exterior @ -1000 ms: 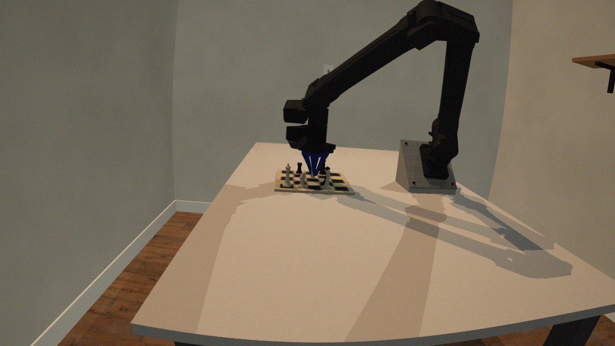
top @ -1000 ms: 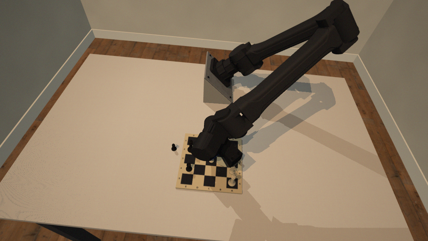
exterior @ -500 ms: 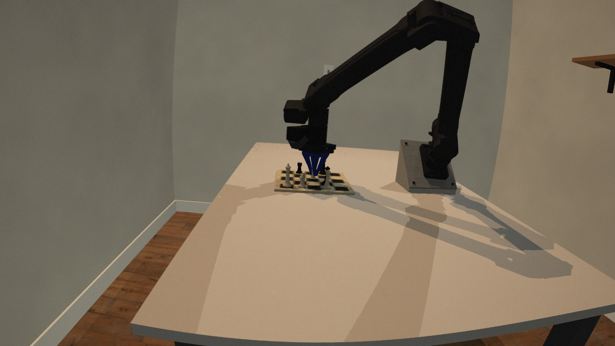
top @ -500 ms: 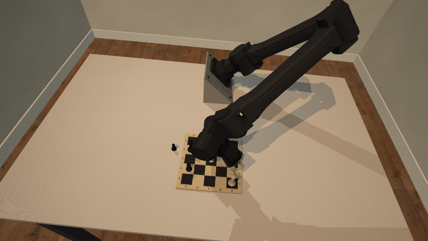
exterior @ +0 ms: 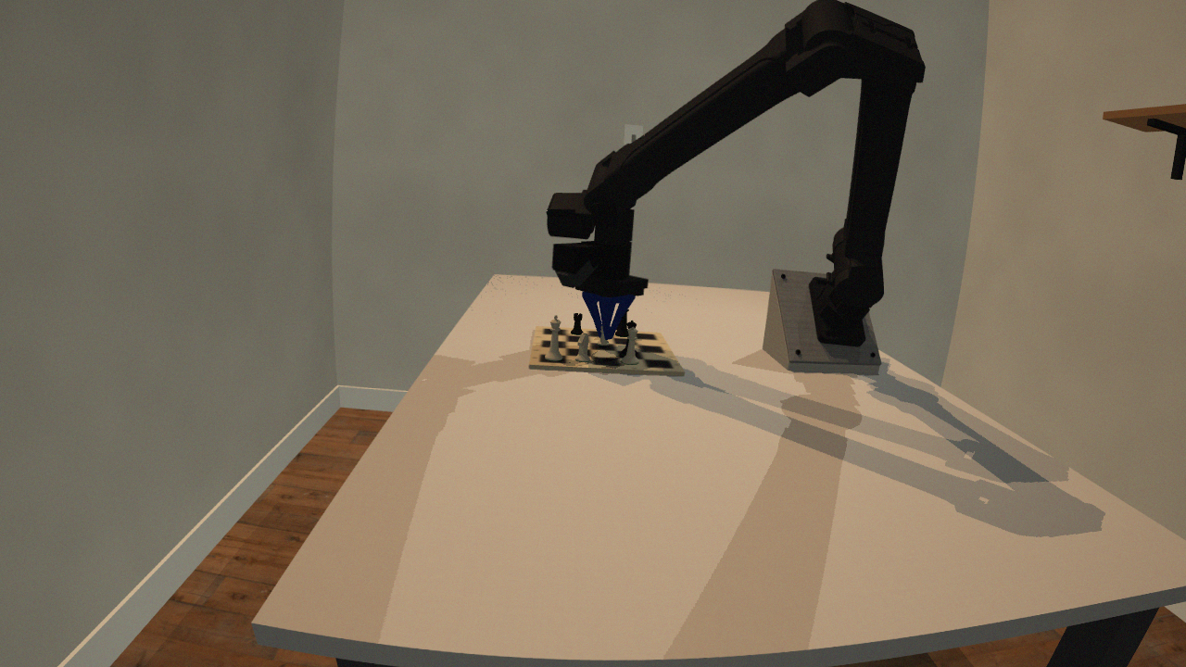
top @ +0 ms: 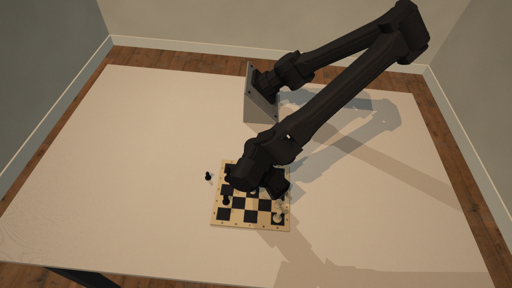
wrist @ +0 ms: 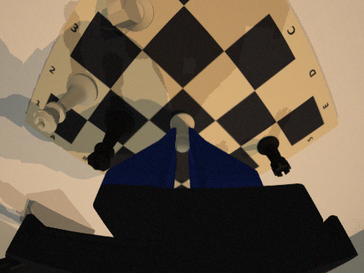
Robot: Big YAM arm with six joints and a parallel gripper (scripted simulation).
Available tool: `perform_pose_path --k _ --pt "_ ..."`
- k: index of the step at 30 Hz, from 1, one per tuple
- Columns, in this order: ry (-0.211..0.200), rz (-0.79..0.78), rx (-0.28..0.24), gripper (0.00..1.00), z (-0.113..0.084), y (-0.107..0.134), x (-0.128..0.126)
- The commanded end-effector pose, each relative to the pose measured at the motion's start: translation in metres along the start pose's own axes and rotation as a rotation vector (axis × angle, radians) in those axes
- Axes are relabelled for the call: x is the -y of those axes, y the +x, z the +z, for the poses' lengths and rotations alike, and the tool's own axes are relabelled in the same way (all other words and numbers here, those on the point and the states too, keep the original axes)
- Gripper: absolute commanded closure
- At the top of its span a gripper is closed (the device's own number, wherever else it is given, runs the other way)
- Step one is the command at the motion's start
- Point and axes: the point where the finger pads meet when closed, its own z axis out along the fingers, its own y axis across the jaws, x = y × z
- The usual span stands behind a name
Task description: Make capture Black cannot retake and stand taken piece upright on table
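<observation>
The end effector [wrist: 182,149] is clamped by its blue fingers on the head of a white pawn [wrist: 182,129], which sits low over the chessboard [top: 218,223] near its middle; whether the pawn's base rests on its square or hangs just above it cannot be told. In the exterior view the fingers point straight down among the pieces.

As a judgement, the task looks more than half done. A black pawn [top: 207,176] already stands upright on the surface [top: 125,143], just left of the board's far left corner, so the taken piece seems dealt with. What looks left is to seat the white pawn squarely on the captured piece's square, let go and lift away without brushing its neighbours.

Counted from what shows: one white pawn in the grip and three other white pieces, a tall one [top: 277,216] at the board's near right corner, one [top: 279,205] just behind it, and one [wrist: 66,101] further along the same edge, seen in the wrist view. Four black pieces show: the pawn off the board, a rook [top: 225,200] near the board's left edge, a taller piece [wrist: 108,139] by the far edge, and one that the arm hides in the top view. The arm hides part of the board in the top view, so more could be covered
</observation>
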Motion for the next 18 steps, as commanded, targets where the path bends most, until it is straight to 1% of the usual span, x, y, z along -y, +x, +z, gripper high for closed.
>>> perform_pose_path --k 1,10,18 --pt "0.006 0.007 0.014 1.00 -0.0020 0.0049 0.0061" --pt "0.006 0.006 0.014 1.00 -0.0014 0.0048 0.0059" --pt "0.000 0.004 0.007 1.00 0.0049 0.0002 0.0033"
